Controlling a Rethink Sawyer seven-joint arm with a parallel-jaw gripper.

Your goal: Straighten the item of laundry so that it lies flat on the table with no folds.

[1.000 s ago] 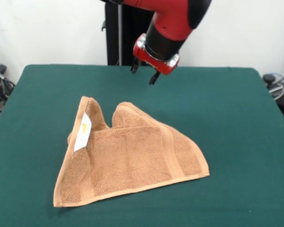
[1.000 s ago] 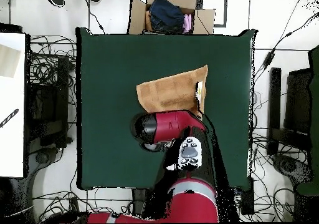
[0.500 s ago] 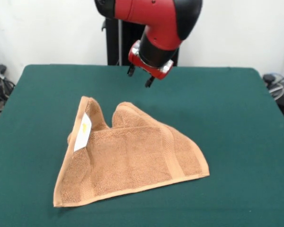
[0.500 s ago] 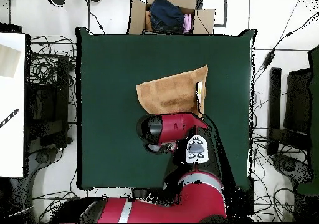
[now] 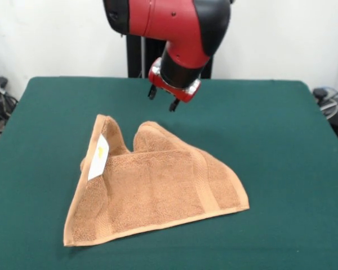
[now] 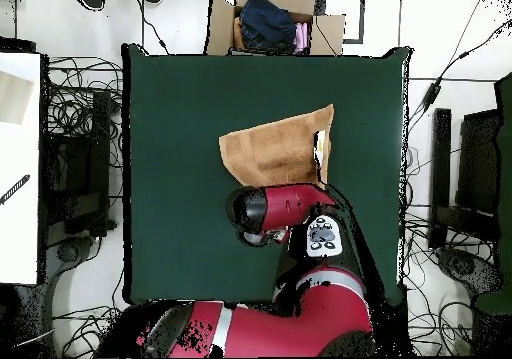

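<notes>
Above the far middle of the green worktop, the gripper hangs with its jaws fully open and empty. The towel lies nearer the camera, below and clear of the jaws, still doubled into a rough triangle with a raised fold at its far left. Judged step: approach; next, descend onto that folded edge and grip it.

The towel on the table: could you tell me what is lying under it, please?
Only the table shows around the towel. The towel is folded over itself, so lower layers lie beneath the top one; whatever else it may cover is hidden.
</notes>
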